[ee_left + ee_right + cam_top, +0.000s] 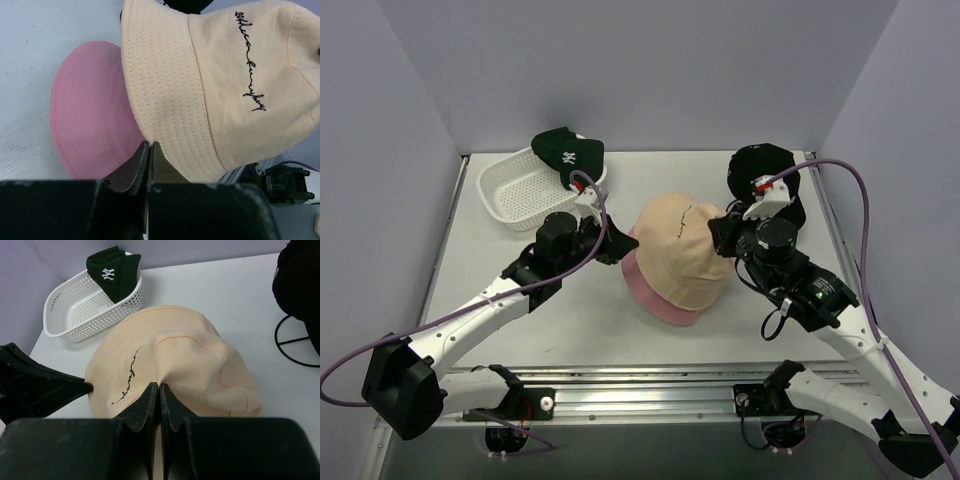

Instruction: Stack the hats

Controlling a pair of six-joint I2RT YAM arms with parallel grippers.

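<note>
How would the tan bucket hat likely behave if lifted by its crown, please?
Probably floppy: the tan bucket hat puckers into folds where the right gripper pinches its crown. Its stitched brim looks somewhat firmer, so it may hold shape. It seems unlikely to roll, lying over the pink bucket hat.

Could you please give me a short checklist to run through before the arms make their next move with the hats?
1. Tan bucket hat sits on the pink bucket hat, whose brim shows at the near side: ok.
2. Right gripper is shut on the tan crown, with the fabric puckered between its fingers: ok.
3. Left gripper is closed at the tan brim's edge. Whether it has caught fabric: cannot tell.
4. Dark green cap rests uncovered on the white basket rim: ok.
5. Black cap sits on a wire stand, behind the right arm: ok.
</note>
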